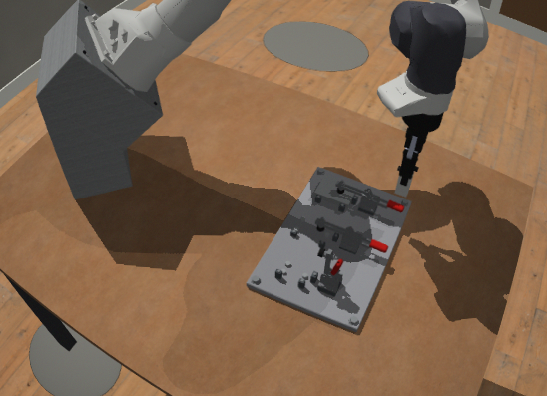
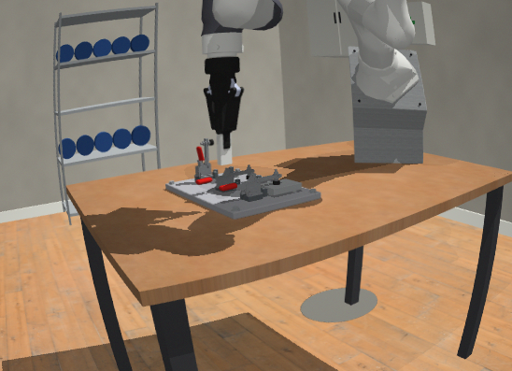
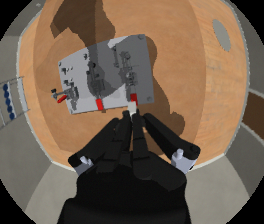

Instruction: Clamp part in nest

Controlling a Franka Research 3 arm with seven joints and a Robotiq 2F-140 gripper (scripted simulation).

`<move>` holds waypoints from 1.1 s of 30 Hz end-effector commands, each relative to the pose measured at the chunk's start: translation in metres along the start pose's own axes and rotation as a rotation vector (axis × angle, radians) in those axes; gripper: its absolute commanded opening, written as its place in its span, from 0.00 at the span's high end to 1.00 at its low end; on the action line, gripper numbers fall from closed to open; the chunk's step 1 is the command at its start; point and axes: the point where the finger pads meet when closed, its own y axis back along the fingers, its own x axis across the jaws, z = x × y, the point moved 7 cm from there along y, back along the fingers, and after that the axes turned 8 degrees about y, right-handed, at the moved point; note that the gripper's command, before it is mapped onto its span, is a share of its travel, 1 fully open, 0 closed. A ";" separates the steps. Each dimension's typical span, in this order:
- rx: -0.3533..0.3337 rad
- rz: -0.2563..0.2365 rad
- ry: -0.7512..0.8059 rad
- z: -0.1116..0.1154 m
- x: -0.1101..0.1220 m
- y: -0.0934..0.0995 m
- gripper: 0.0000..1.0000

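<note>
"From the top view, where's the part?"

"The grey part (image 1: 325, 199) (image 2: 286, 188) lies in the far nest of the fixture plate (image 1: 299, 298) (image 2: 187, 187), under the clamp's bar. I'd judge it stiff, fairly heavy, smooth, hardly fragile; any regrip should take its long sides, clear of the blocks."

"And the exterior view?"

"There it's at the near right. This view shows the handle (image 1: 395, 205) (image 2: 228, 187) (image 3: 133, 98) low and the gripper (image 1: 402, 190) (image 2: 224, 160) (image 3: 133, 107) above the plate, which the top view flattens. Full locking I can't confirm."

"The wrist view?"

"It shows the fingertips together, nothing between them, overlapping the handle's end in sight. The part's edges are too dark to judge seating."
</note>
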 end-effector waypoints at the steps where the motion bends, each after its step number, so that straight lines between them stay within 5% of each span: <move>1: 0.010 0.008 -0.020 -0.002 0.002 0.010 1.00; 10: 0.010 0.008 -0.020 -0.002 0.002 0.026 1.00; 33: 0.010 0.008 -0.020 -0.002 0.002 0.026 1.00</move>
